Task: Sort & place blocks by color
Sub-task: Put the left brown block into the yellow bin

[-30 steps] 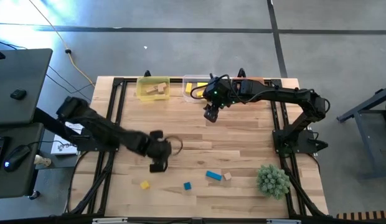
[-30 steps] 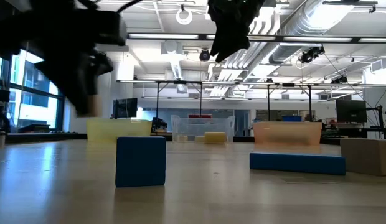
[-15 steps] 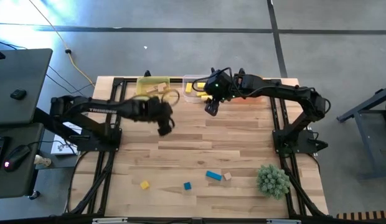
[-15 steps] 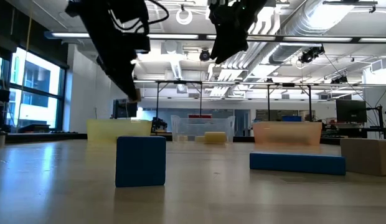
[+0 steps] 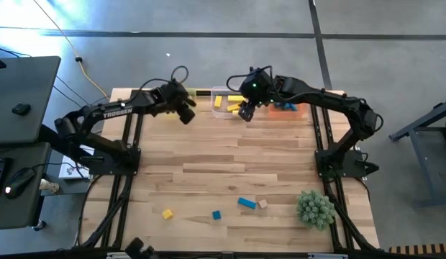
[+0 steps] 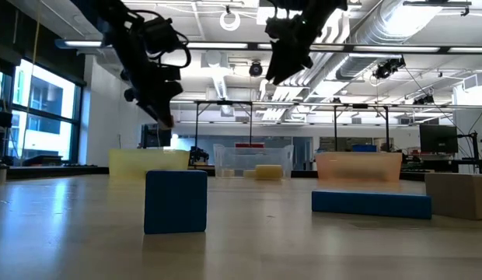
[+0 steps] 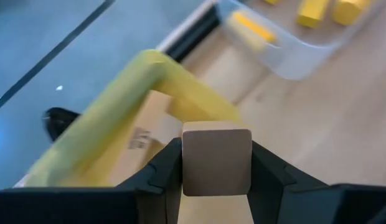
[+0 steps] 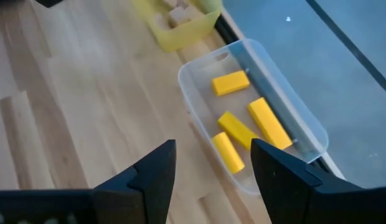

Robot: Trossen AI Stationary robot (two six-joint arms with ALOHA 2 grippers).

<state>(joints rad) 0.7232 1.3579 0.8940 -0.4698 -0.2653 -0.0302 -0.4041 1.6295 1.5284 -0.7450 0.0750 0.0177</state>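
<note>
Left wrist view is showing the left end effector [image 7: 216, 171] clamping a tan block [image 7: 216, 160] above the yellow tub [image 7: 143, 99], seemingly for dropping, while the right end effector [image 8: 211, 171] is hovering open and empty over the clear tub [image 8: 199, 81].

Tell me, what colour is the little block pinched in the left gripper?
Plain tan wood. The block shows best in the left wrist view, clamped in the left gripper.

Two black jointed arms with looped cables; the left arm [image 5: 115, 114] bears white "TROSSEN" lettering.
</note>
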